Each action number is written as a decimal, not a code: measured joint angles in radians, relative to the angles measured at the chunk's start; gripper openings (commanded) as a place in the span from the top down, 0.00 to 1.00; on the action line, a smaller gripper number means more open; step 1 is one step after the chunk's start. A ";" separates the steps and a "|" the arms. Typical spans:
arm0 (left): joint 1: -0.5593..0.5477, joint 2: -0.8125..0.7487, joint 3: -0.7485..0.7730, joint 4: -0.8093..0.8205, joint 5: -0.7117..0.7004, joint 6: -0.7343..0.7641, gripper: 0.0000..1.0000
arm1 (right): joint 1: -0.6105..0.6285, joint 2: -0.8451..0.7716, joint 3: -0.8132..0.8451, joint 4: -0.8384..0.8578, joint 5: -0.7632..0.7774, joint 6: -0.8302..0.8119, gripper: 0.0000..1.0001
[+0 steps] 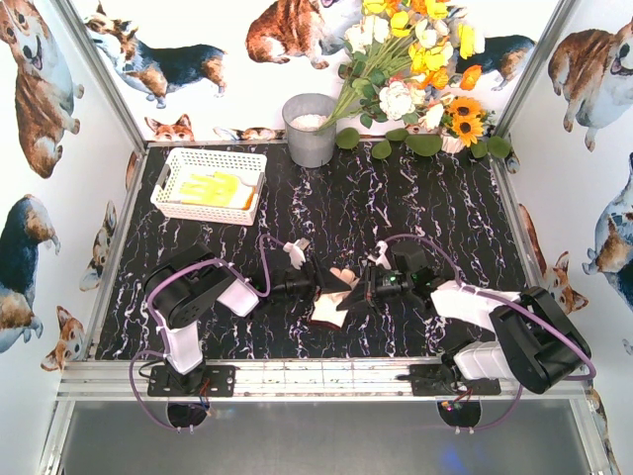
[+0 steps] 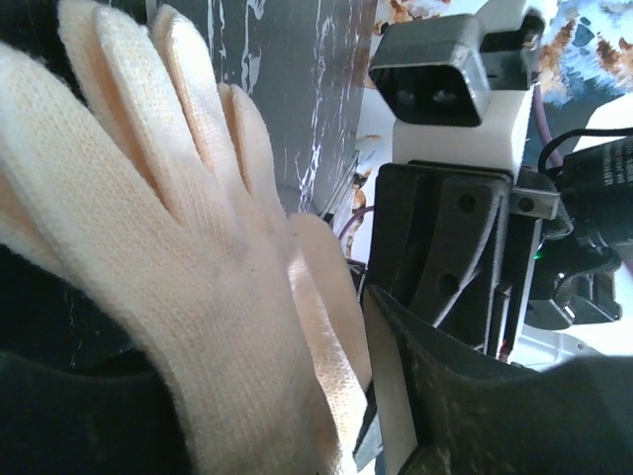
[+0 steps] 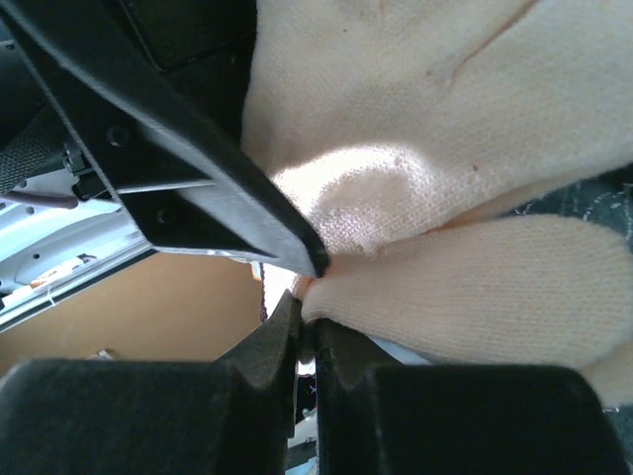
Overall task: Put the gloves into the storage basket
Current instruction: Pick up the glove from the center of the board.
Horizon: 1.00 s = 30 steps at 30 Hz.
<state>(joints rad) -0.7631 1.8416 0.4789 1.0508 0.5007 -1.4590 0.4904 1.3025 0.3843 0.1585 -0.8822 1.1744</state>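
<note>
At the far left of the black marble table (image 1: 415, 213) stands the white basket (image 1: 220, 153), with a yellow glove (image 1: 216, 188) lying inside it. Nearer the front, the left gripper (image 1: 311, 289) reaches in from its base toward the middle of the table. From its own wrist camera, its two dark fingers (image 2: 475, 406) sit low on either side of a cream glove (image 1: 329, 309) that fills the gap between them. Whether they press on the cloth or merely flank it, I cannot tell. Behind, at the back edge near the middle, are a grey bucket (image 1: 310, 134) and, to its right, a bunch of flowers (image 1: 406, 59). The cream glove hangs between the two grippers at mid-table, well apart from the basket, its fingers spread upward in the left wrist view. The right gripper (image 1: 360, 289) meets it from the other side. In the right wrist view its fingers (image 3: 247, 371) are drawn together, with a fold of the glove nipped at their tips, and one finger of the left gripper slants across the upper left, just beside that pinch.
</note>
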 measured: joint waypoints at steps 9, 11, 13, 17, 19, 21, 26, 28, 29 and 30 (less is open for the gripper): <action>0.005 0.000 0.000 0.017 0.000 -0.006 0.76 | 0.000 0.000 0.044 -0.077 -0.027 -0.087 1.00; 0.008 0.000 0.000 0.025 0.000 -0.008 0.83 | 0.000 0.000 0.050 -0.103 -0.030 -0.110 1.00; 0.010 -0.001 0.000 0.031 0.001 -0.010 0.89 | 0.000 0.000 0.053 -0.126 -0.031 -0.134 1.00; 0.014 -0.010 0.000 0.029 0.004 -0.011 1.00 | 0.000 0.000 0.058 -0.172 -0.027 -0.172 1.00; 0.017 -0.024 -0.002 0.029 0.004 -0.011 1.00 | 0.000 0.000 0.067 -0.188 -0.024 -0.183 1.00; 0.021 -0.042 -0.002 0.026 0.001 -0.007 1.00 | 0.000 -0.001 0.078 -0.197 -0.018 -0.190 1.00; 0.026 -0.105 -0.002 -0.002 -0.037 0.021 1.00 | 0.000 -0.024 0.110 -0.238 0.020 -0.208 0.55; 0.031 -0.138 -0.002 -0.023 -0.066 0.042 1.00 | -0.001 -0.048 0.122 -0.267 0.041 -0.216 0.43; 0.035 -0.159 -0.002 -0.036 -0.086 0.055 1.00 | -0.003 -0.063 0.127 -0.283 0.053 -0.225 0.38; 0.040 -0.180 -0.002 -0.051 -0.104 0.069 1.00 | -0.007 -0.078 0.132 -0.300 0.064 -0.232 0.32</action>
<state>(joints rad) -0.7235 1.6615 0.4774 0.9997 0.3969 -1.3895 0.4831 1.2247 0.5163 -0.1417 -0.8181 0.9428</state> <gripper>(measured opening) 0.030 0.549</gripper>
